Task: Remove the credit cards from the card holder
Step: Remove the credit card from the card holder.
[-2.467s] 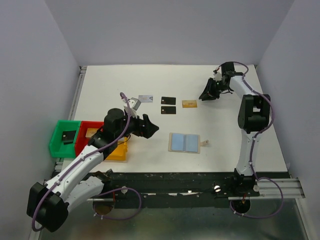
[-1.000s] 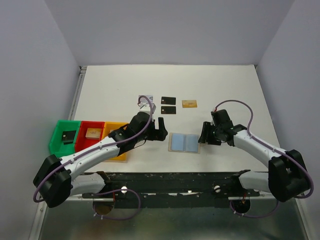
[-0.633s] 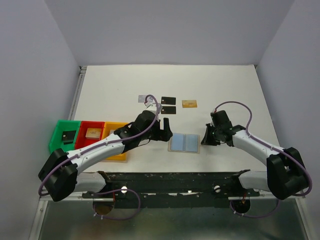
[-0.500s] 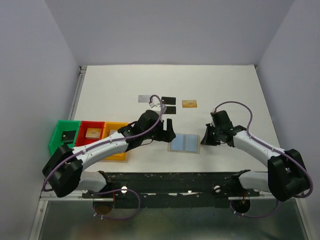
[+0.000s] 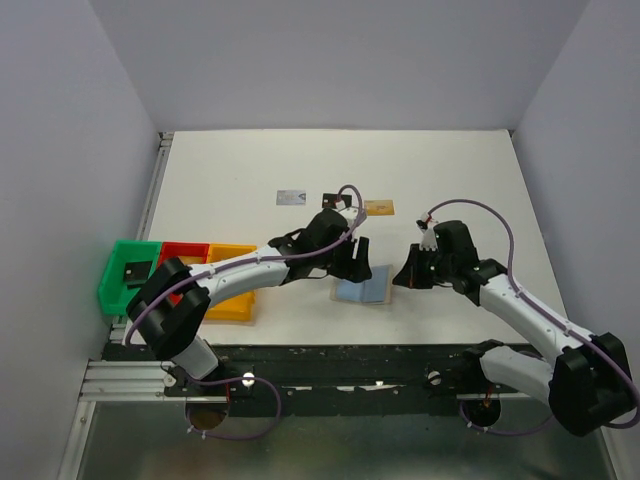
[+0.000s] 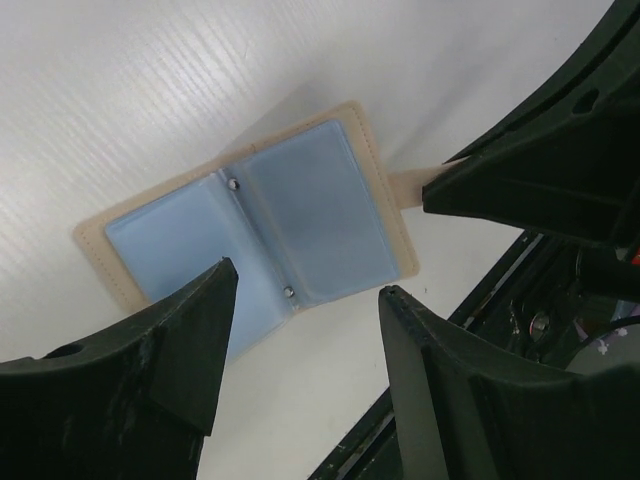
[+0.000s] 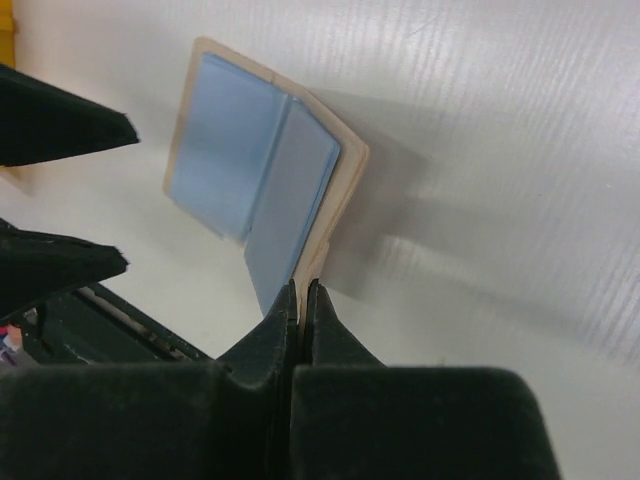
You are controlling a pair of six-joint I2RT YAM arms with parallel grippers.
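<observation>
The card holder (image 5: 365, 290) lies open on the table, its light blue-grey inside facing up; it also shows in the left wrist view (image 6: 262, 222) and the right wrist view (image 7: 250, 165). My right gripper (image 5: 405, 276) is shut on the holder's tan tab (image 6: 408, 185) and holds that side slightly raised (image 7: 303, 291). My left gripper (image 5: 357, 264) is open and empty just above the holder's left panel (image 6: 308, 282). On the table behind lie a silver-grey card (image 5: 291, 196), a black card (image 5: 329, 200) partly hidden by my left arm, and a gold card (image 5: 379, 208).
Green (image 5: 112, 290), red (image 5: 180, 250) and yellow (image 5: 236, 306) bins stand in a row at the front left. A small black object (image 5: 133, 270) lies in the green bin. The black front rail (image 5: 330, 355) runs along the table's near edge.
My left arm has swung right from the bins to hover over the holder. My right gripper has come down from the back right, shut on the tab and raised that side.
</observation>
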